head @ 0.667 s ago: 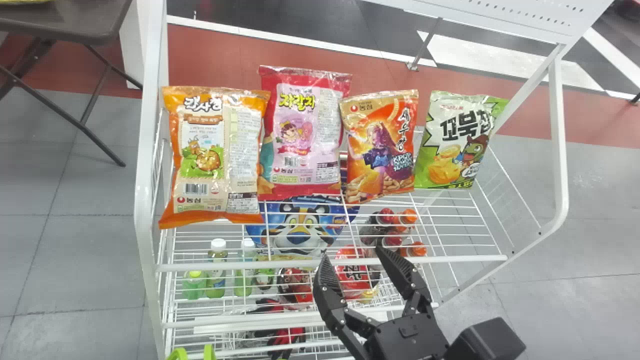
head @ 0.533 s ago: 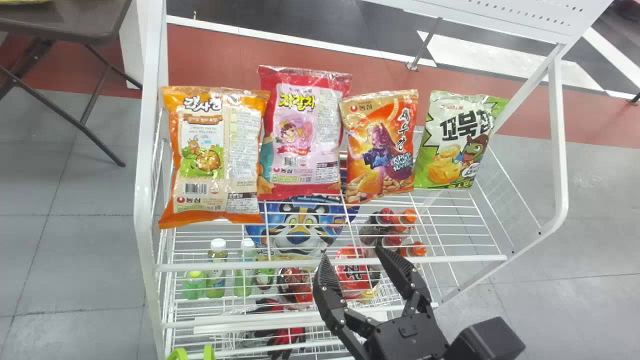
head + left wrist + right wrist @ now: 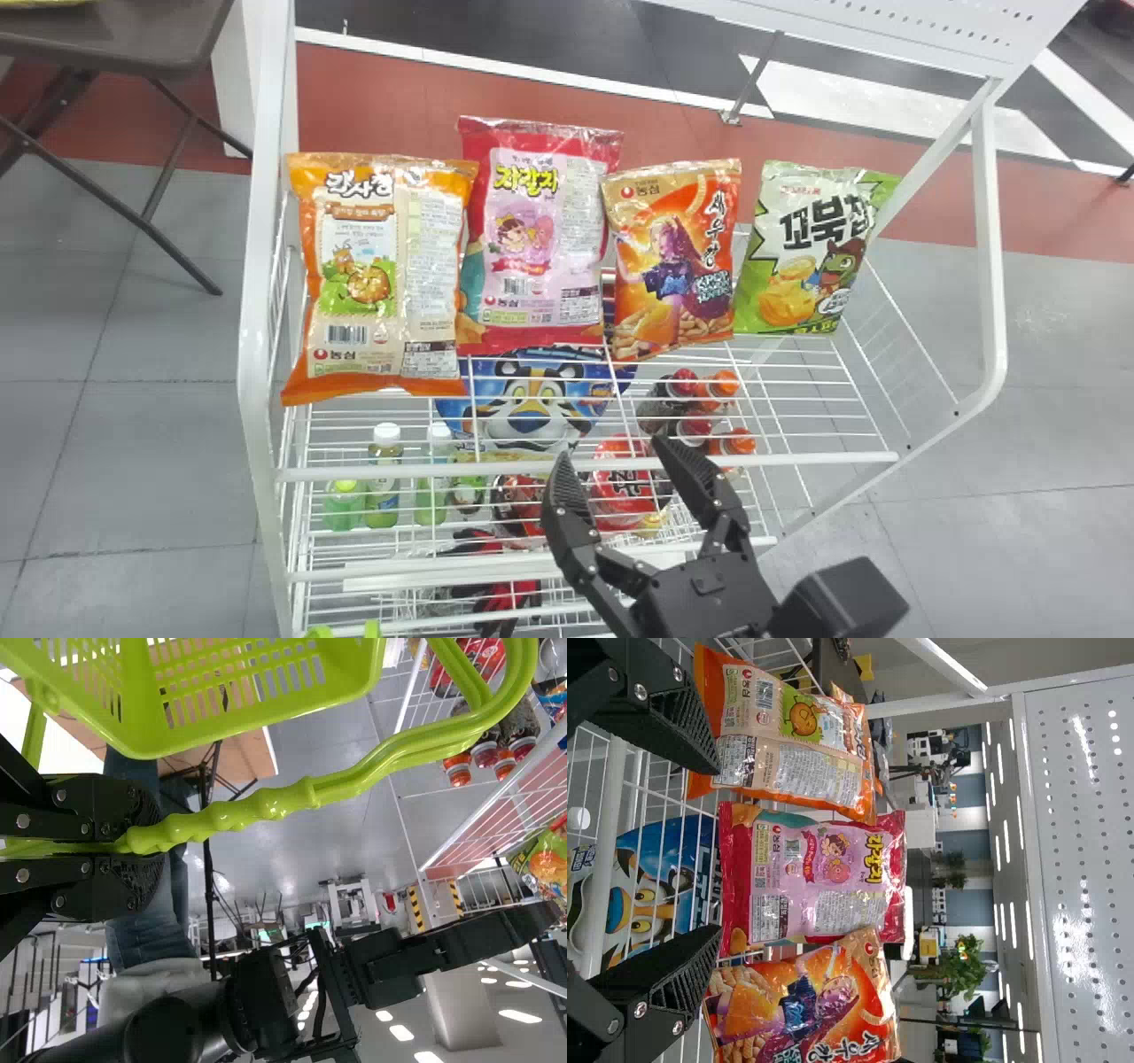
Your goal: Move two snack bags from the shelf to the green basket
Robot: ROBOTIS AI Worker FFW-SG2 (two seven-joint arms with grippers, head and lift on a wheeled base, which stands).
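Barely in head view, green basket [image 3: 371, 629].

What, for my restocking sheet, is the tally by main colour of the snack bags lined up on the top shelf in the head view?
Orange bags: 2
Red bag with a pink panel: 1
Green bag with a white panel: 1
Total: 4

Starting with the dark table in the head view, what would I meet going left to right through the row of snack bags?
Dark table → beige bag with orange edges → pink bag with red edges → orange bag with a figure → green bag.
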